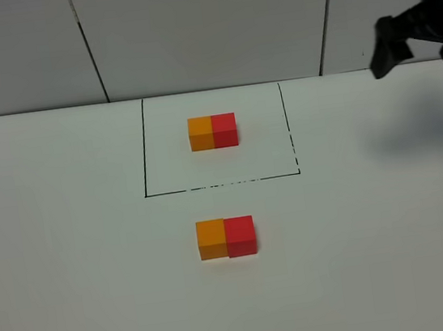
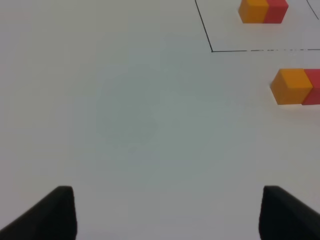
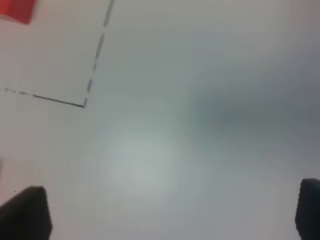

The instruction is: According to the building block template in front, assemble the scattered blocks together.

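Observation:
The building block template is a black-lined rectangle (image 1: 140,152) framing a joined pair, orange on the left and red on the right (image 1: 213,131). In front of it the loose orange cube (image 1: 212,239) and the loose red cube (image 1: 241,236) sit side by side, touching, orange on the left. My right gripper (image 1: 421,48) hangs raised at the far right, open and empty. The left wrist view shows my left gripper (image 2: 167,215) open and empty over bare table, well apart from the orange cube (image 2: 291,86) and the red cube (image 2: 313,86). My left gripper does not show in the high view.
A white table (image 1: 72,275) carries everything, with a panelled grey wall (image 1: 203,29) behind it. The right wrist view shows my right gripper (image 3: 167,212), the rectangle's near right corner (image 3: 84,105) and a bit of the template's red cube (image 3: 17,10).

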You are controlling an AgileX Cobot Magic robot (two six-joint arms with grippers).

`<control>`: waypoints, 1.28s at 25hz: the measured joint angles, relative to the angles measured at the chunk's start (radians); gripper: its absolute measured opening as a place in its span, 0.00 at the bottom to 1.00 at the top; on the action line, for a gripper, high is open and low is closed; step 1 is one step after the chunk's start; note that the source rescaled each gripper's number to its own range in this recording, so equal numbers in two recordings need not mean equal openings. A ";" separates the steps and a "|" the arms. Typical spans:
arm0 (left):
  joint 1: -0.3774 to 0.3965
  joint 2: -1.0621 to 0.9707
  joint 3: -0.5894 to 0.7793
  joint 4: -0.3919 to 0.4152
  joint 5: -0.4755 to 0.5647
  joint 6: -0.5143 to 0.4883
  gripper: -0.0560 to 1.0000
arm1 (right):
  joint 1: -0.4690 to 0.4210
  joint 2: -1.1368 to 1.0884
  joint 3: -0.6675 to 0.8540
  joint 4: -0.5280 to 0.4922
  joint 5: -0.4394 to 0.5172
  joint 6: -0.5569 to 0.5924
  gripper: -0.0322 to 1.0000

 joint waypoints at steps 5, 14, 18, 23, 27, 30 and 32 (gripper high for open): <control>0.000 0.000 0.000 0.000 0.000 0.000 0.85 | -0.113 -0.167 0.241 0.000 -0.031 0.003 0.96; 0.000 0.000 0.000 0.000 0.000 0.000 0.85 | -0.250 -0.542 0.663 0.001 -0.242 0.013 0.94; 0.000 0.000 0.000 0.000 0.000 0.000 0.85 | -0.258 -0.666 0.741 0.004 -0.281 0.011 0.94; 0.000 0.000 0.000 0.000 0.000 0.000 0.85 | -0.259 -0.764 0.800 0.008 -0.278 0.011 0.93; 0.000 0.000 0.000 0.000 0.000 0.000 0.85 | -0.259 -0.864 0.881 0.009 -0.278 0.011 0.93; 0.000 0.000 0.000 0.000 0.000 0.000 0.85 | -0.259 -0.956 0.943 0.009 -0.280 0.010 0.93; 0.000 0.000 0.000 0.000 0.000 0.000 0.85 | -0.259 -1.018 0.976 0.007 -0.283 0.007 0.93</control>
